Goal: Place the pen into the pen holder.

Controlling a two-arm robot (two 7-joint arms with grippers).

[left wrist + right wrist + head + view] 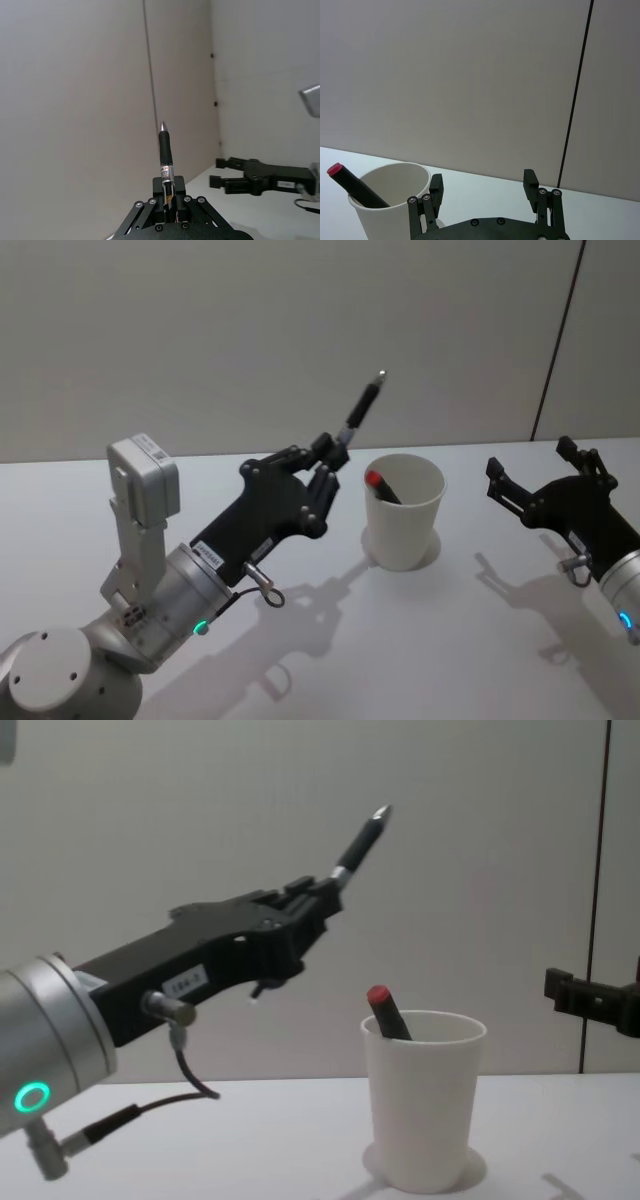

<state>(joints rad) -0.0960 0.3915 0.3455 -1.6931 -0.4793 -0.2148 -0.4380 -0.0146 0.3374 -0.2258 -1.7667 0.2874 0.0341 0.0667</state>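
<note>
Clamps pen [362,408] in left hand [335,455], tip angled up, raised left of cup [405,535]. Holds right hand [530,458] apart, right of cup.

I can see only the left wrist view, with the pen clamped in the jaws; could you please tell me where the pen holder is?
Observer: The pen holder stands on the table, lower than the left gripper holding the pen, and to its right.
Operator: Thank you. Is it empty?
Observer: No, a dark marker with a red cap leans inside it.
Operator: Where is the right gripper relative to it?
Observer: The right gripper hovers to the holder's right, clear of it, jaws open and empty.
</note>
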